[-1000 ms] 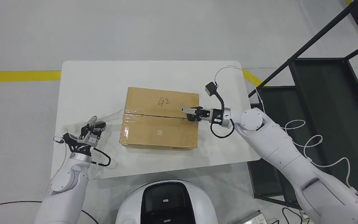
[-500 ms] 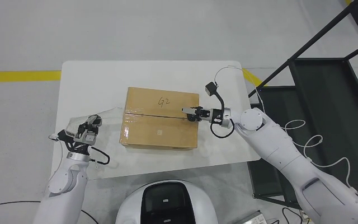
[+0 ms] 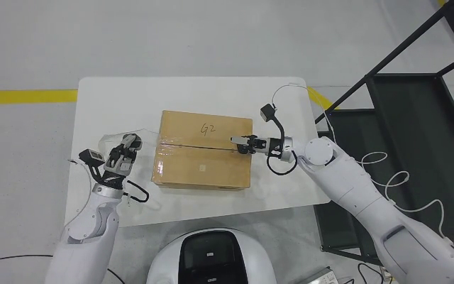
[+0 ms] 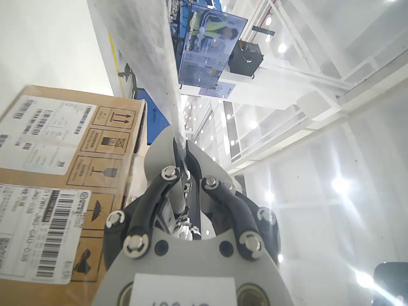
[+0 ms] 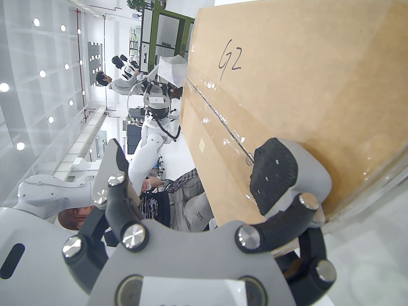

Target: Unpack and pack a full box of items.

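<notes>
Cardboard box (image 3: 204,153) lies shut, left jaws pinching a clear tape strip (image 4: 143,33), right jaws wide at its seam.

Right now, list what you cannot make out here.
- Contents of the box: top view, closed flaps hide them.
- Far end of the tape strip in the left end effector: left wrist view, cut off by the edge.
- Whether the right end effector touches the box: right wrist view, angle hides contact.

closed brown cardboard box (image 3: 204,149), clear tape strip (image 4: 143,33) raised from one end
</notes>
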Available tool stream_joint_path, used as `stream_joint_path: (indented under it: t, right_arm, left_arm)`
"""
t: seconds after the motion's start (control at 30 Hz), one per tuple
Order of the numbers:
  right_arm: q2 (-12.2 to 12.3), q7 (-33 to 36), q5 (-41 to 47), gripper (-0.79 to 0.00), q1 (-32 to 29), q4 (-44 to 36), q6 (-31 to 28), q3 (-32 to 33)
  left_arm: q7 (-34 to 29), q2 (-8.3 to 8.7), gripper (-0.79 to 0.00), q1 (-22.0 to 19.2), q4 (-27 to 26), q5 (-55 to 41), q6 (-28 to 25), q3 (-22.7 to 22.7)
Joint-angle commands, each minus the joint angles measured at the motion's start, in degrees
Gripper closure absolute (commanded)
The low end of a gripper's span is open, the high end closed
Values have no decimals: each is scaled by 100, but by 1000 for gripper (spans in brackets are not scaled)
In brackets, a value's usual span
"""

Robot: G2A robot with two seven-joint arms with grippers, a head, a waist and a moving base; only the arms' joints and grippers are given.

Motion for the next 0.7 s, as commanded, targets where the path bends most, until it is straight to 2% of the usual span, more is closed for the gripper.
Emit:
stream_joint_path:
  t: [0.0,0.33,0.57,0.67]
  right_arm:
    - [0,0,0,-785,0,0,0,0]
    - [0,0,0,-785,0,0,0,0]
    - [-4,-60,48,-785,-45,-59,-25,26]
    - [20,100,352,-785,-188,-109,-277,208]
  left_arm:
    - [33,-16,0,-68,-33,145,40,113]
    - [320,-91,0,-311,-184,1235,245,690]
    - [572,-106,0,-261,-287,1846,288,788]
    - [629,-105,0,-215,-361,2076,333,802]
